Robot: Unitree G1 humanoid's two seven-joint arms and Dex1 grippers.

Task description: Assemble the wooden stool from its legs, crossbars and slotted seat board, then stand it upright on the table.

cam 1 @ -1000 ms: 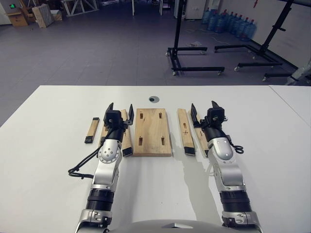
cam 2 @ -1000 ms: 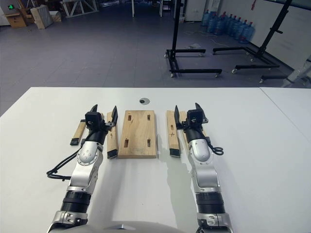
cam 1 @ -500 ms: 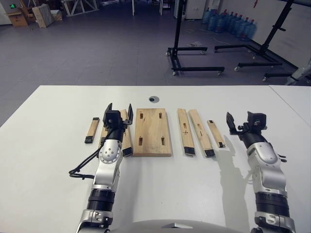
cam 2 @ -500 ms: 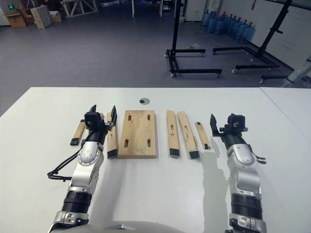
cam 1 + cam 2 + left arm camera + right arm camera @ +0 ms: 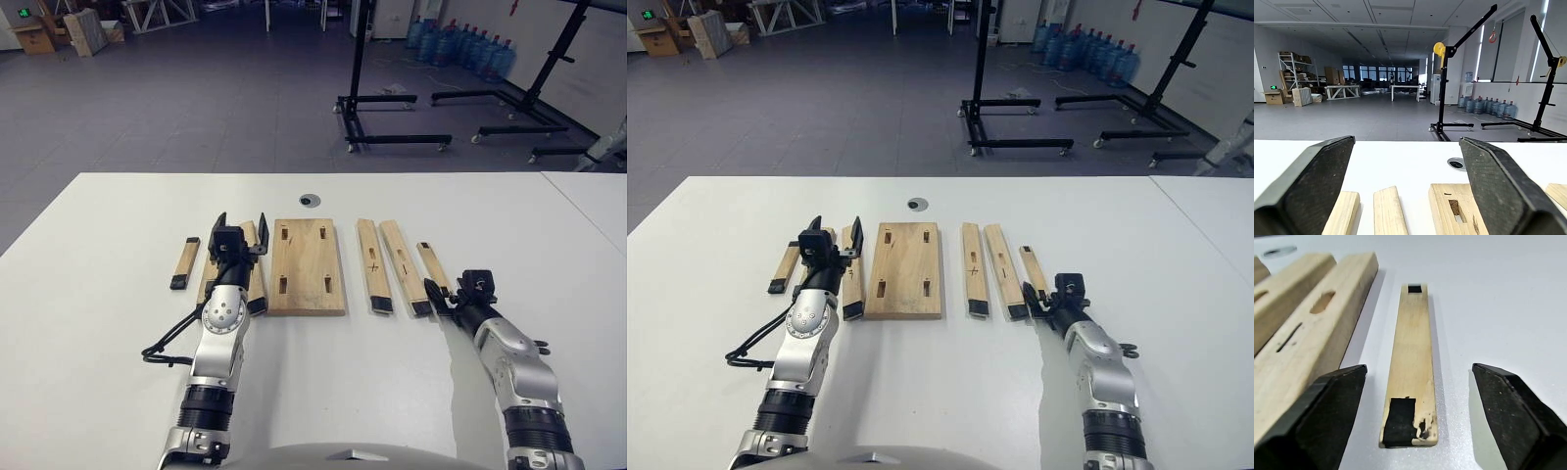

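My right arm (image 5: 509, 352) lies low over the white worktop (image 5: 98, 294), angled slightly inward. The right fingers (image 5: 1327, 411) are spread wide on either side of the near, black-tipped end of a short crossbar (image 5: 1411, 367) and are clear of it on both sides. My left arm (image 5: 220, 333) stretches straight ahead with a black cable (image 5: 162, 343) looped beside the forearm. The left fingers (image 5: 1308, 191) are also wide apart, pointing away above two legs (image 5: 255, 286) that lie just left of the seat board (image 5: 307, 266).

The stool is unassembled, with every piece flat and lengthwise in one row across the worktop. The slotted board is in the middle. Another short crossbar (image 5: 184, 262) is at the far left. Two more legs (image 5: 404, 266) lie between the board and the right-hand crossbar. The leg nearest the board (image 5: 372, 264) carries a pencilled cross, and the one beside it a single pencilled stroke.

A round grommet (image 5: 311, 200) sits beyond the board. Past the worktop edge, black wheeled stands (image 5: 392, 117) and blue water bottles (image 5: 460, 44) stand on the grey floor.
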